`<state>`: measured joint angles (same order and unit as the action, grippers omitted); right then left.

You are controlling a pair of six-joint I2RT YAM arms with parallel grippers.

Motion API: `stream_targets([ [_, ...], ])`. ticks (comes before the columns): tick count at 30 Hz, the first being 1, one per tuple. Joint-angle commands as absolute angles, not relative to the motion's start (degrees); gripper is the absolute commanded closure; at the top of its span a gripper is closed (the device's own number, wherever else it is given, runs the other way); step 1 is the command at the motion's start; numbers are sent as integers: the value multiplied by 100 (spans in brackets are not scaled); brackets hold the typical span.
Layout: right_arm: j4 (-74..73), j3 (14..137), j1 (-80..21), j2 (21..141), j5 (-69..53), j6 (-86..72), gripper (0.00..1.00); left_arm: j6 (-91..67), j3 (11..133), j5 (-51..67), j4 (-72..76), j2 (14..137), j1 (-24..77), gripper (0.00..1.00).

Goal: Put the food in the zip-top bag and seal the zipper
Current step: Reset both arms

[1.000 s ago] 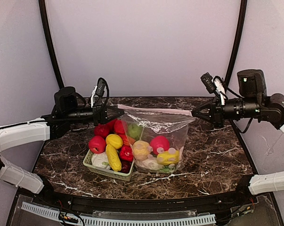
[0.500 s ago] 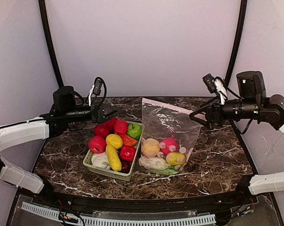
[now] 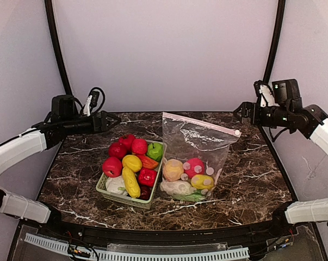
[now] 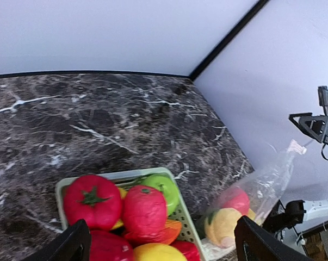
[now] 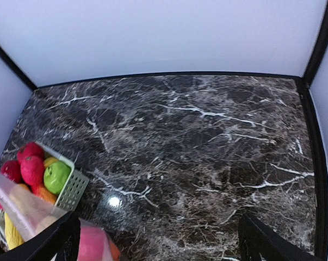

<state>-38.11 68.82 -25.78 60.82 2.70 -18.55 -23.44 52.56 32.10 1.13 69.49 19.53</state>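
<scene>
While the left pincer and right pincer gape empty, the zip-top bag stands holding food.

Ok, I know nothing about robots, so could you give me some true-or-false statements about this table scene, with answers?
1. The clear dotted plastic bag stands right of the pale green slatted basket. True.
2. A small white slider tab sits at the right end of the bag's pink zipper strip. True.
3. The basket is empty. False: it is piled with glossy toy food.
4. The jaws of the left arm grip the zipper strip. False: they and those of the right arm stand open, apart from the bag.
5. The bag holds no food. False: several pieces lie at its bottom.
</scene>
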Motion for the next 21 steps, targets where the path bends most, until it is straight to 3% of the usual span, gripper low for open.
stream_targets([
  [1,-3409,6512,-1544,5921,-302,-2336,1,-2186,5184,3149,-725,6607,895,7],
  [5,-3117,6042,-856,5694,-390,-2210,1,-1994,5065,3412,-1225,6435,-399,6],
  [8,-2630,5531,-587,5203,-374,-1872,1,-1538,5155,2785,-1764,6121,-908,4],
  [14,-1632,4680,-492,4109,-457,-1169,1,-542,5176,762,-2359,5258,-949,2],
  [21,-948,3905,-482,3477,-338,-982,1,-133,4259,263,-1696,4117,-949,1],
])
